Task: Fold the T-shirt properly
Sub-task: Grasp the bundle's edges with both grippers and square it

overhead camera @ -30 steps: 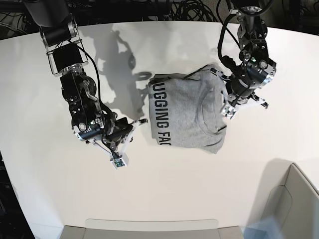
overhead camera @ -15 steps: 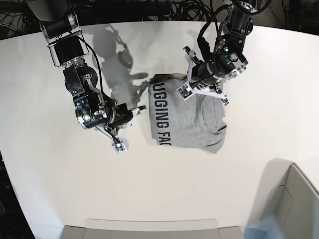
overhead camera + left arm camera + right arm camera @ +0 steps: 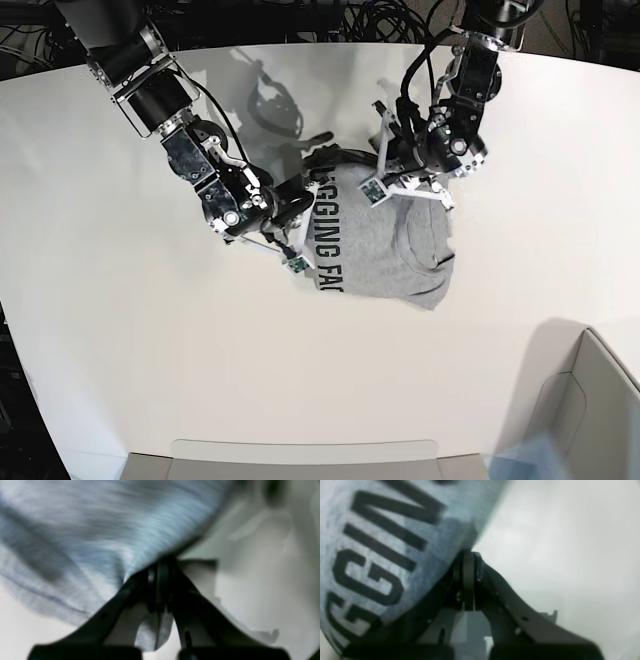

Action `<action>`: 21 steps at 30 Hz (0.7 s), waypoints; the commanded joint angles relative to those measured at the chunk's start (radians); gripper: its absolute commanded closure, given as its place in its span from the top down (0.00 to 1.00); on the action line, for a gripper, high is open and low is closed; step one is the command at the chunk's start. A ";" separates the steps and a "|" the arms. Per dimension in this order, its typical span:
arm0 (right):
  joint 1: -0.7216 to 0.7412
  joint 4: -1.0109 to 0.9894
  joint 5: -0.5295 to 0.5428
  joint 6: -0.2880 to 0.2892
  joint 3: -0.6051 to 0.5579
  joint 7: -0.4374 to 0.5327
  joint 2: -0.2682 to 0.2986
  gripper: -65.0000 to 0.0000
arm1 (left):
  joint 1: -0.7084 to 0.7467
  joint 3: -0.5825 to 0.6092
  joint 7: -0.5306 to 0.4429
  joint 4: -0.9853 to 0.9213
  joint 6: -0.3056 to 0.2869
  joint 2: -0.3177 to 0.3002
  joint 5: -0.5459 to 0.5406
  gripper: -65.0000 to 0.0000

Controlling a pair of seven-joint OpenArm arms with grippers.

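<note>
We've got the T-shirt (image 3: 385, 235) lying near the table's (image 3: 120, 350) far-middle, already folded down to a compact block, black lettering strip facing up along its edge on the base view's left. All places below are relative to the shirt.

What changed over the last sec: the right gripper (image 3: 303, 205) was parked well off the lettered edge, out on bare table; now it's come right in and sits at that edge. Right wrist view shows its jaws clenched, tips at the cloth's border, w/ no fabric visibly between them, so we can't say it's got a pinch. The left gripper (image 3: 375, 165) started beside the shirt's opposite edge, by the collar, and has swung across to the middle of the far edge, well right of the lettering. Its jaws are clenched too; left wrist view is blurred, grey cloth bunches right at the tips, prob. touching, but we can't tell if it's actually nipped.

The shirt itself hasn't shifted much; the hump at its far edge looks flatter.

Our read: both arms have converged on the shirt, so the next fold or a tidy-up of its edges is prob. being set up. Clenched jaws w/o a clear grasp suggest pressing or nudging, not lifting.
</note>
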 commanded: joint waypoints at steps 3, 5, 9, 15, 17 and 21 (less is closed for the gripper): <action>0.019 0.015 0.005 0.004 -0.041 0.009 -0.019 0.00 | -0.049 -0.117 0.023 -0.042 0.009 -0.012 0.035 0.00; 0.019 0.016 0.004 0.004 -0.070 0.009 -0.031 0.00 | -0.074 -0.176 0.023 -0.063 0.009 -0.012 0.035 0.00; 0.013 0.029 0.008 0.004 -0.108 0.009 -0.056 0.00 | -0.123 -0.300 0.023 -0.100 0.009 -0.015 0.035 0.00; -0.046 0.177 0.002 0.001 -0.108 0.005 -0.071 0.00 | -0.252 -0.400 0.023 -0.206 0.009 0.002 0.032 0.00; -0.065 0.240 0.002 0.000 -0.108 -0.003 -0.046 0.00 | -0.273 -0.397 0.023 -0.212 0.009 0.020 0.032 0.00; -0.122 0.383 0.002 -0.002 -0.030 -0.057 0.001 0.00 | -0.305 -0.400 0.023 -0.212 0.009 0.057 0.032 0.00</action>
